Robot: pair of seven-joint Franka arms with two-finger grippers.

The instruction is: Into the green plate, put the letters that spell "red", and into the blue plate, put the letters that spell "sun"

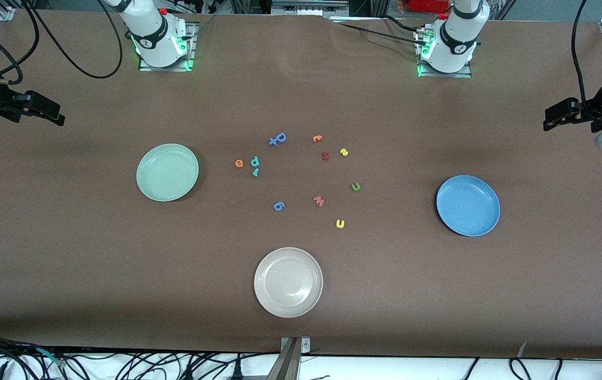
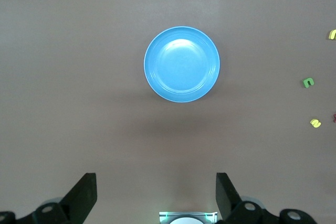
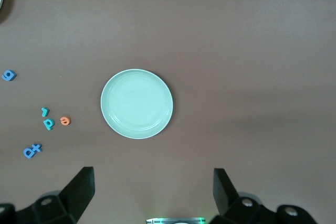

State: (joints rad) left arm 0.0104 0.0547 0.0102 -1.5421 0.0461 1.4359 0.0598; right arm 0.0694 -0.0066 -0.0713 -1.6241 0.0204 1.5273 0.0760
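The orange foam "e" [image 1: 239, 163], teal "d" [image 1: 255, 161] and small teal "r" [image 1: 255, 172] lie mid-frame beside the mint-green plastic plate [image 1: 167, 172], nearer the right gripper [image 1: 42, 111], which hangs wide open and empty at frame left; the left gripper [image 1: 562, 113] likewise waits over the blue plate's [image 1: 468, 206] end.

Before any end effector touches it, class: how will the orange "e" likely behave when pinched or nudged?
The orange "e" lies flat and tiny, so it probably slides rather than rolls. It looks light, likely foam, so a pinch may squash it. Its low profile may make gripping awkward.
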